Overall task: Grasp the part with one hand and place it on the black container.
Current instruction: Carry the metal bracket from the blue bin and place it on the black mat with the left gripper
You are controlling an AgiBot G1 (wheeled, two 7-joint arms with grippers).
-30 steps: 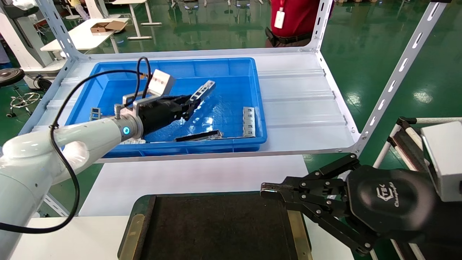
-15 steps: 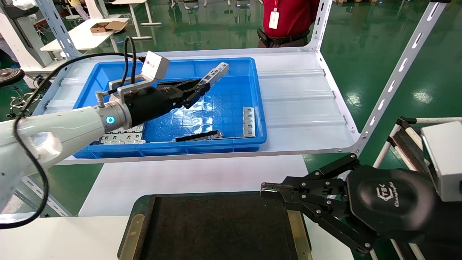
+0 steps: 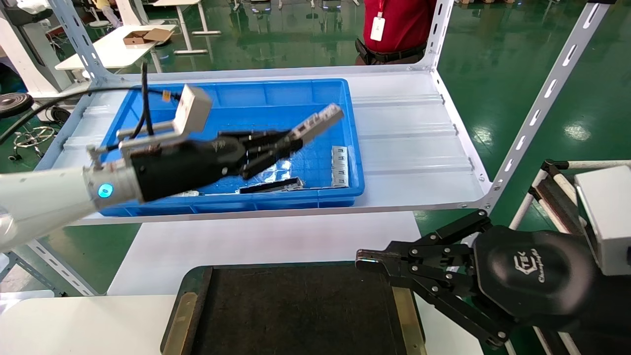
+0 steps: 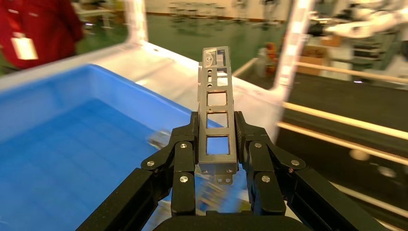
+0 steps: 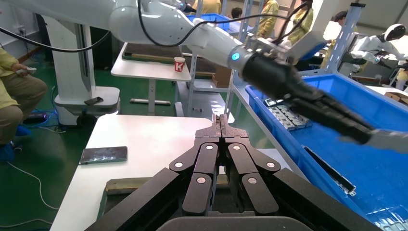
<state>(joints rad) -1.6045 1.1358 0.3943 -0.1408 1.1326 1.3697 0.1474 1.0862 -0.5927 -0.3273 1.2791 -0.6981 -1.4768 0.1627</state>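
The part (image 3: pixel 320 121), a silver-grey bar with square windows, hangs tilted in the air over the blue bin (image 3: pixel 276 202). My left gripper (image 3: pixel 291 143) is shut on its lower end. In the left wrist view the part (image 4: pixel 217 103) stands straight up between the two fingers of the left gripper (image 4: pixel 217 130). The black container (image 3: pixel 296 310) lies at the near edge of the table, with a brass strip (image 3: pixel 178 315) along its left side. My right gripper (image 3: pixel 367 261) is parked shut and empty over the container's right side; in the right wrist view the right gripper (image 5: pixel 221 126) has its fingers pressed together.
Inside the blue bin lie another silver bar (image 3: pixel 339 166) and a dark flat strip (image 3: pixel 271 186). The bin sits on a white shelf with slanted posts (image 3: pixel 537 108). A person in red (image 3: pixel 394 24) stands behind it. A phone (image 5: pixel 103 155) lies on the white table.
My left gripper has lifted the part out of the bin and carried it right and toward me. The right arm has not moved.
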